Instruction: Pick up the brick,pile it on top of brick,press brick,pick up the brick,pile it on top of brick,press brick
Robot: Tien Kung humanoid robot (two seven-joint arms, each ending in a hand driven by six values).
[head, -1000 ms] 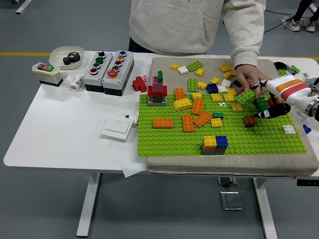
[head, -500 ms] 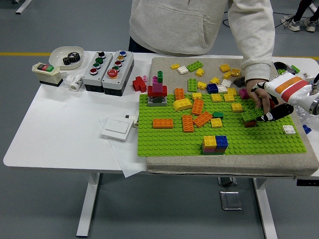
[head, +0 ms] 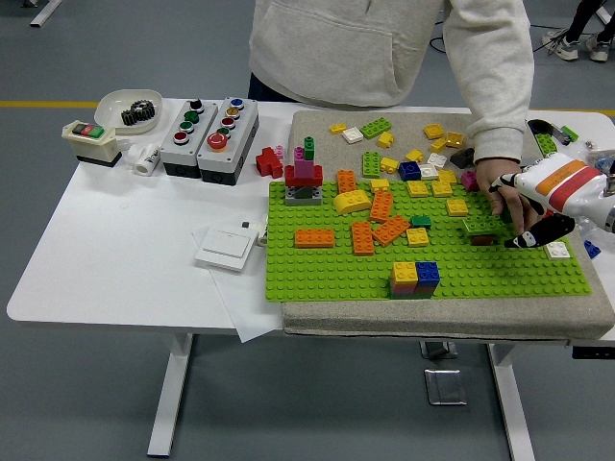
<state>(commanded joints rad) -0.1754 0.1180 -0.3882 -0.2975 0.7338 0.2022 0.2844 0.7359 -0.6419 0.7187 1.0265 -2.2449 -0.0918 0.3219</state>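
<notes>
Right hand (head: 534, 233) enters over the table's right edge, white forearm shell with an orange stripe, dark fingers pointing left and down toward the green baseplate (head: 336, 274); whether those fingers are curled or spread cannot be told at this size, and nothing is visibly gripped in them. Left hand not in view. Left to right across the table (head: 115, 250): a white bowl with a dark gear and two grey button boxes along the far edge, a white switch plate near the baseplate's left edge, then the baseplate itself on a grey mat, which judging by its studs is there to anchor bricks for stacking. On it sit a red-and-pink stack at the far left corner, loose orange bricks (head: 375, 226) mid-plate, and a yellow-and-blue stack at the near edge. Toward the right edge a green brick (head: 480, 227) lies on top of a brown brick (head: 481, 238), so one pile step looks done. A person's hand (head: 502, 187), sleeve reaching from the far side, rests fingers down just beside the green brick's right end, possibly touching it. The robot's fingers are just right of that pair, apparently placed to press.
</notes>
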